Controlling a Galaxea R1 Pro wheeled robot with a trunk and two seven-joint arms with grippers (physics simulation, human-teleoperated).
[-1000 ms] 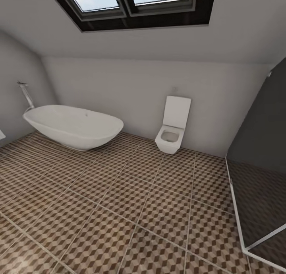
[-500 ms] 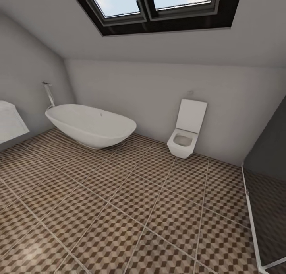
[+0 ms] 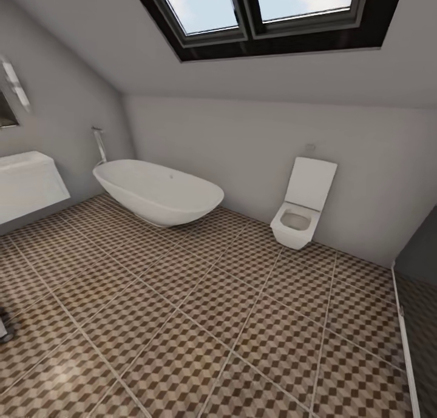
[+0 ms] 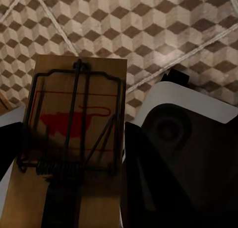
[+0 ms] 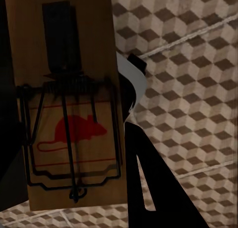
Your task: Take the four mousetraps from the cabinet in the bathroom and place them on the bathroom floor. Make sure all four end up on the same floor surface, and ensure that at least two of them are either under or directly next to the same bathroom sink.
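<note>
Carrying step: left pincer [image 4: 74, 198] clamps trap [image 4: 74, 123], right pincer [image 5: 64, 34] clamps second trap [image 5: 69, 128]. Sink [image 3: 27, 184] at left; next, drive there, lower both onto floor [image 3: 230, 321].

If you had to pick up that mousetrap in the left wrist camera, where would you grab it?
Probably by the bare wooden end of the mousetrap, behind the coil spring, pinching its flat faces from that short end. The board is thin and flat, and the wire bar covers the rest. The left end effector appears to grip the board's long side edges instead.

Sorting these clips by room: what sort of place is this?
A bathroom, likely an attic one: white oval bathtub, wall-hung toilet, and a skylight in the sloped ceiling.
</note>
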